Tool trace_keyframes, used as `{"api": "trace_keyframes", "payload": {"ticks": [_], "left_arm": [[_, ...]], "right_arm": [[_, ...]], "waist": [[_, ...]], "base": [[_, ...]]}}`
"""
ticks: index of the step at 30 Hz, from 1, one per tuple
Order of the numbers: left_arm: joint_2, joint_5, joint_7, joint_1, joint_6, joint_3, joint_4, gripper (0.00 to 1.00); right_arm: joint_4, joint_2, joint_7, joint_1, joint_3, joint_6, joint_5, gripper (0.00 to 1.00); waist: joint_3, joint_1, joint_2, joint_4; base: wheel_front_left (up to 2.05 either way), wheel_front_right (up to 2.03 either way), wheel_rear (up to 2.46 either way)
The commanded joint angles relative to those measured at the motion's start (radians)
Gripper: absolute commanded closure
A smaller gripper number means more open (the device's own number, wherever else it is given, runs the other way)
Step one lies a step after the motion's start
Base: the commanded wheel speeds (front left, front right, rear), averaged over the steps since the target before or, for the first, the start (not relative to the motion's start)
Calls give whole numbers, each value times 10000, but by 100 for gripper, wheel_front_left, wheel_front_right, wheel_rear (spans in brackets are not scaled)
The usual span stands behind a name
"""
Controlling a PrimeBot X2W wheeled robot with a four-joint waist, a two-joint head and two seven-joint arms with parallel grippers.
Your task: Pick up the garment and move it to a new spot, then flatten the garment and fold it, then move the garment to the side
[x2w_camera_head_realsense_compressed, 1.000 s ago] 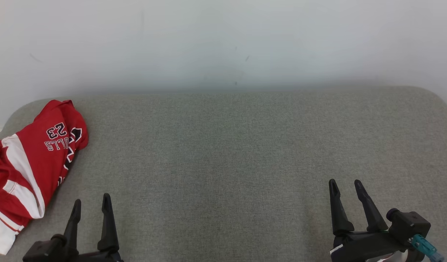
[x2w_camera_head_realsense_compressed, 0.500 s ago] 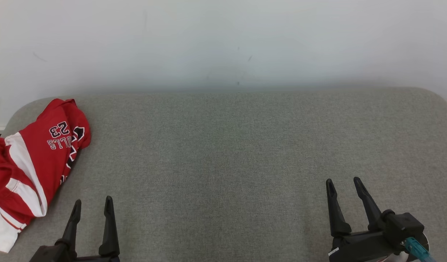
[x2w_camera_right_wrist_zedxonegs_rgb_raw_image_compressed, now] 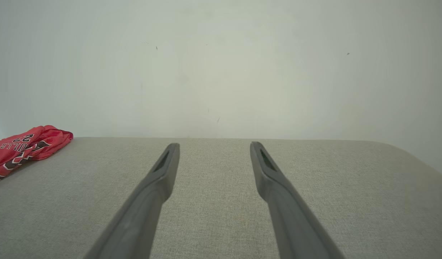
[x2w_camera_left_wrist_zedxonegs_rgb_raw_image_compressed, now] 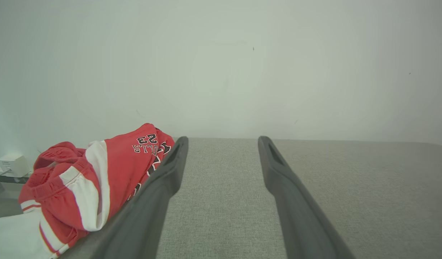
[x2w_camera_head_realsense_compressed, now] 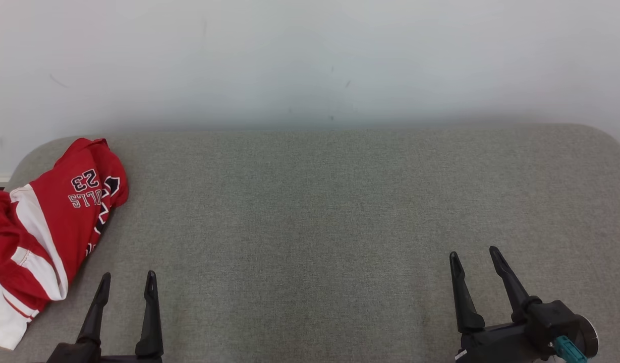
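Red and white crumpled jersey garment lies at the left end of the grey fabric worktop; left tool and right tool stand spread, both empty.

The left gripper and right gripper are each built of two long, tapering black fingers, slotted near the tips. A teal connector is seen behind the right one's base.

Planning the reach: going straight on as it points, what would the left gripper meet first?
Likely the white wall, past grey fabric surface ahead of the left gripper. The crumpled red-and-white jersey lies just beside that line; one finger might graze it.
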Motion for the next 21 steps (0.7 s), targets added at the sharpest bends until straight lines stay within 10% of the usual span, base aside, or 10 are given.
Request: {"api": "trace_keyframes", "payload": {"ticks": [1,21], "left_arm": [[28,199,-84,182,-56,30,-91,0],[-11,439,-277,272,-306,255,140,0]], "right_arm": [[-49,-28,-92,58,0,-19,-266,0],[53,-27,-262,210,-297,-21,-580,0]], "waist": [[-11,0,0,2],[-45,0,0,-6]], "base": [[0,0,0],[0,0,0]]}}
